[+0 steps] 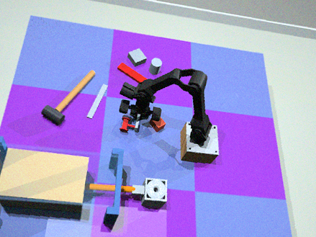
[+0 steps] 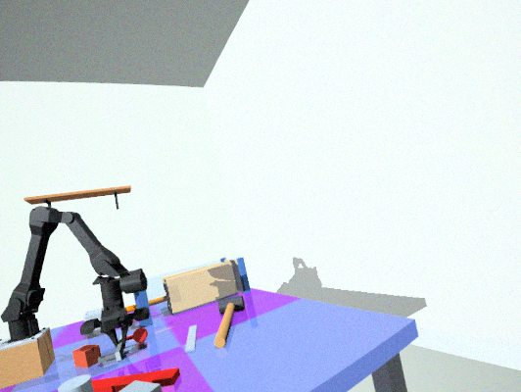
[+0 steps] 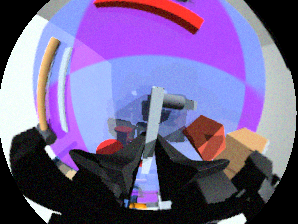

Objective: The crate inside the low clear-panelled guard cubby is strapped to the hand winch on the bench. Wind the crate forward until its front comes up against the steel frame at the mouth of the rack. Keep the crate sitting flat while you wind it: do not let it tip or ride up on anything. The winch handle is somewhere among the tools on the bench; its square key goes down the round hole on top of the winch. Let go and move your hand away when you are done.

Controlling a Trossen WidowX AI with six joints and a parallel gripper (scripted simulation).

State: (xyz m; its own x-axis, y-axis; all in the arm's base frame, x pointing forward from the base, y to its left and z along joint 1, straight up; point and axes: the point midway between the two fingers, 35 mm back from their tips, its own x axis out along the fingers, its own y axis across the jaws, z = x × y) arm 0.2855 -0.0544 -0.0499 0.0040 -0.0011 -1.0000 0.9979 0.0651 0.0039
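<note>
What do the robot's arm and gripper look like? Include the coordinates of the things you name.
The arm is matte black, with chunky rounded joints and slimmer links; no cables or markings stand out. The gripper (image 1: 138,118) (image 2: 119,354) (image 3: 149,135) is black too, its broad fingers tapering to narrow tips.

Violet and periwinkle checks beneath black fingers
The black fingers (image 1: 138,117) (image 2: 118,343) are at the winch handle, its bar (image 1: 137,122) (image 3: 154,117) grey and its knob (image 1: 125,124) (image 2: 140,335) (image 3: 109,146) bright red. Just beside them is an orange-red block (image 1: 158,124) (image 2: 86,356) (image 3: 205,137); farther from them, a mallet (image 1: 75,91) (image 2: 225,325) (image 3: 44,82) pairs a tan handle with a charcoal head. Well apart from the fingers, the crate (image 1: 43,175) (image 2: 201,286) is plain pale tan, the strap (image 1: 107,187) (image 2: 158,300) orange, and the rack frame (image 1: 118,185) (image 2: 140,306) blue.
</note>
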